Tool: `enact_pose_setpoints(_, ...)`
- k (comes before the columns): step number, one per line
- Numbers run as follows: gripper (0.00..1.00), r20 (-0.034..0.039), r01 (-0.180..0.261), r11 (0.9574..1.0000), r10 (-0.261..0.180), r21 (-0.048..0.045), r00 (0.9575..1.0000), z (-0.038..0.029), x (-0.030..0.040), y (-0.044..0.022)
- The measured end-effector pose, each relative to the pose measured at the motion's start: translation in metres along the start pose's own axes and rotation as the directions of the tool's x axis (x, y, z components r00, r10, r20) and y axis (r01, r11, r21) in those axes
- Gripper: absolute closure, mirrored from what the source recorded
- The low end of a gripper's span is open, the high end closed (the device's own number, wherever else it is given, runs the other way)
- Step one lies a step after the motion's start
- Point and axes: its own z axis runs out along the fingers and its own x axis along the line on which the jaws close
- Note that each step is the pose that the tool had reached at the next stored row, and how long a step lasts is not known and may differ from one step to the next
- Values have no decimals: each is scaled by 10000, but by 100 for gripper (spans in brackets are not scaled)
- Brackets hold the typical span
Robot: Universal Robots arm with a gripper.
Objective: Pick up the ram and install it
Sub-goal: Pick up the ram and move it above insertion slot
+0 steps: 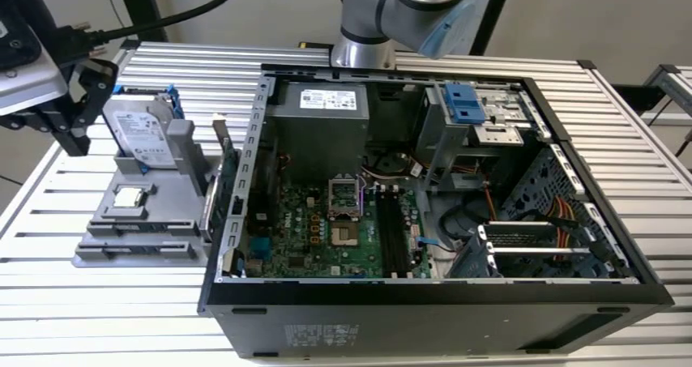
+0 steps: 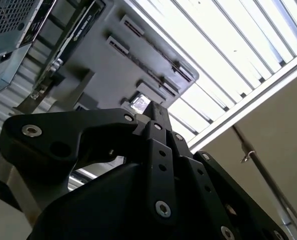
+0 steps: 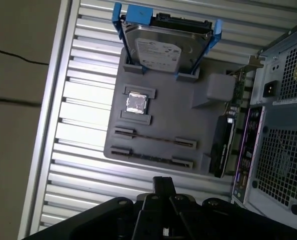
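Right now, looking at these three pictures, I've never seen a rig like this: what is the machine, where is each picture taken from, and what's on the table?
It is one robot arm with a black gripper. One picture looks on from off the arm; two come from cameras on its wrist. On the slatted table stand an open computer case and a grey tray. The tray carries a hard drive, a small square chip and a thin memory stick. The gripper is shut, holds nothing and is near the tray.
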Motion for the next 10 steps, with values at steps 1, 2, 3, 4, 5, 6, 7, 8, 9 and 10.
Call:
enact_pose_setpoints(1, 100, -5, 70, 10000, -70, 1, 10000, 0, 0, 0)
enact_pose_setpoints(2, 100, -9, 139, 9999, -139, 2, 9999, 0, 0, 0)
enact_pose_setpoints(3, 100, -14, 216, 9998, -216, 3, 9998, 0, 1, 0)
enact_pose_setpoints(4, 100, -19, 302, 9995, -302, 5, 9995, 0, 1, 0)
enact_pose_setpoints(5, 100, -24, 378, 9993, -378, 6, 9993, 0, 1, 0)
enact_pose_setpoints(6, 100, -29, 460, 9989, -460, 7, 9989, 0, 1, 0)
enact_pose_setpoints(7, 100, -33, 530, 9986, -530, 8, 9986, 0, 1, 0)
enact_pose_setpoints(8, 100, -39, 609, 9981, -609, 9, 9981, 0, 1, 0)
enact_pose_setpoints(9, 100, -44, 692, 9976, -692, 10, 9976, 0, 1, 1)
enact_pose_setpoints(10, 100, -49, 770, 9970, -770, 11, 9970, 0, 1, 0)
